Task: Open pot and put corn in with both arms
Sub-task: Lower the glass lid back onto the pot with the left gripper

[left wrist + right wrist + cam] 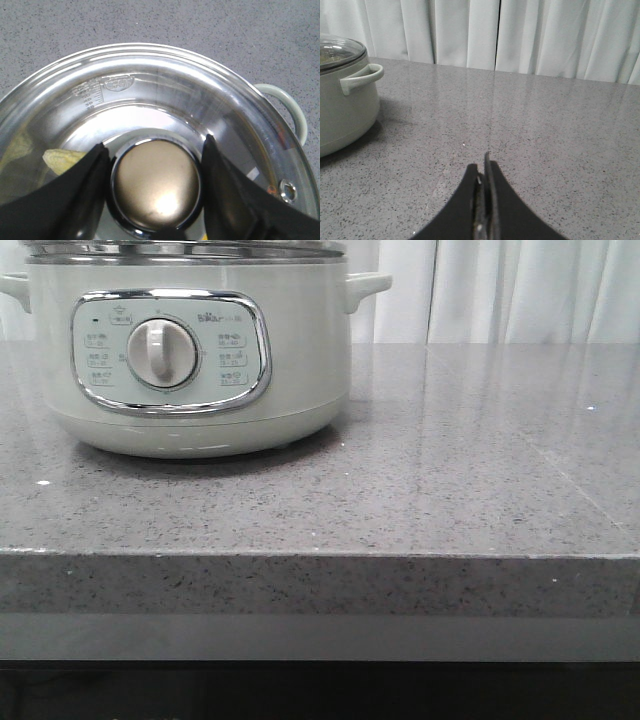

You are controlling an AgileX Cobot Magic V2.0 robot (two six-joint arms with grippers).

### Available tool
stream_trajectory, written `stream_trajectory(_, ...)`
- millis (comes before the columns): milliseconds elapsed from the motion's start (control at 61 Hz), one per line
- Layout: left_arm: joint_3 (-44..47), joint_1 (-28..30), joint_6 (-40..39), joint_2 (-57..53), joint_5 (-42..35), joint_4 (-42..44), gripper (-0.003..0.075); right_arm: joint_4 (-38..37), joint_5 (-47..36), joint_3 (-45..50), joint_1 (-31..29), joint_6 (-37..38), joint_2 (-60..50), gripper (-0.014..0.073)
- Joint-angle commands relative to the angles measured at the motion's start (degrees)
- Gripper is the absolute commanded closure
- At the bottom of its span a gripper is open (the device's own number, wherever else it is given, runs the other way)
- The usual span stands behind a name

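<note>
The pale grey-green pot (pixel 300 360) stands at the back left of the counter, with its glass lid (pixel 150 95) on it. In the left wrist view my left gripper (pixel 155 142) is above the lid, with one finger on each side of the round metal lid knob (pixel 155 182), closed against it. Through the glass, part of the yellow corn (pixel 60 159) shows inside the pot. My right gripper (pixel 482 162) is shut and empty, low over bare counter to the right of the pot (pixel 340 115). Neither gripper shows in the front view.
The grey speckled counter (pixel 450 470) stretches to the right of the pot, with its front edge near the camera. White curtains (pixel 520 35) hang behind it. A pot side handle (pixel 290 107) sticks out past the lid's rim.
</note>
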Motion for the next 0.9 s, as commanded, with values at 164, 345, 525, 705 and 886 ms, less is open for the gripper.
stream_trajectory(164,-0.85,-0.04,-0.21,-3.42,-5.65,-1.34,0.0527,0.19,-4.10,-1.65,0.00,-0.75,0.46,0.0662)
stream_trajectory(345,-0.85,-0.04,-0.08,-4.00,-5.96,-1.34,0.0527,0.19,-4.10,-1.65,0.00,-0.75,0.46,0.0662)
stream_trajectory(525,-0.85,-0.04,0.43,-4.00,-5.56,-1.34,0.0453,0.19,-4.10,-1.65,0.00,-0.75,0.46,0.0662)
stream_trajectory(705,-0.85,-0.04,0.43,-4.00,-5.79,-1.34,0.0325,0.19,-4.10,-1.65,0.00,-0.75,0.46,0.0662)
stream_trajectory(886,-0.85,-0.04,0.43,-4.74,-6.99,-1.34,0.0316,0.19,-4.10,-1.65,0.00,-0.75,0.46,0.0662)
